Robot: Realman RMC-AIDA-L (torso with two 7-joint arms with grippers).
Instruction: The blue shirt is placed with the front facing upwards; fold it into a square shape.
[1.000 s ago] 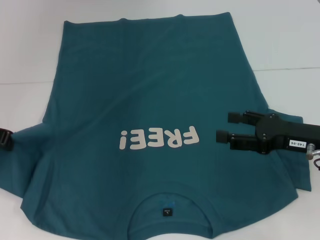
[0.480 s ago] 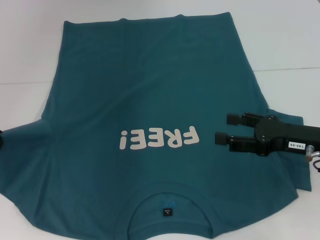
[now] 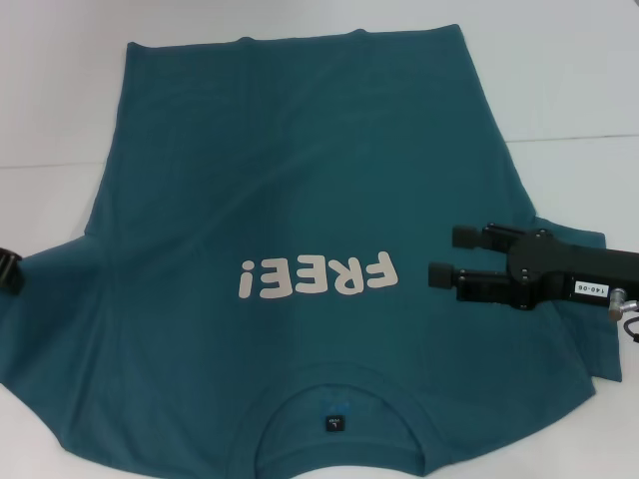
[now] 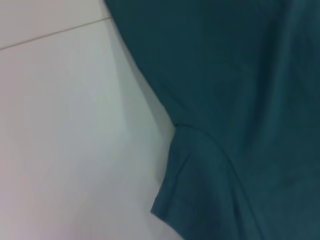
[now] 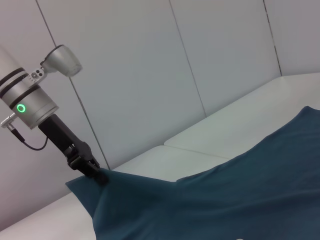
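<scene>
Flat teal cotton shirt, print upward; right gripper spread above; left gripper at sleeve edge, fingers closed on the cloth.

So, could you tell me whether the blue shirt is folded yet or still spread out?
Still spread flat: the blue shirt lies print up on the table, both sleeves out, no fold visible.

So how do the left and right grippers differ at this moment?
The right gripper hovers open above the blue shirt, beside the FREE! print. The left gripper sits at the shirt's left sleeve edge, where the cloth peaks up against it, and only its tip shows in the head view. Both are black.
</scene>
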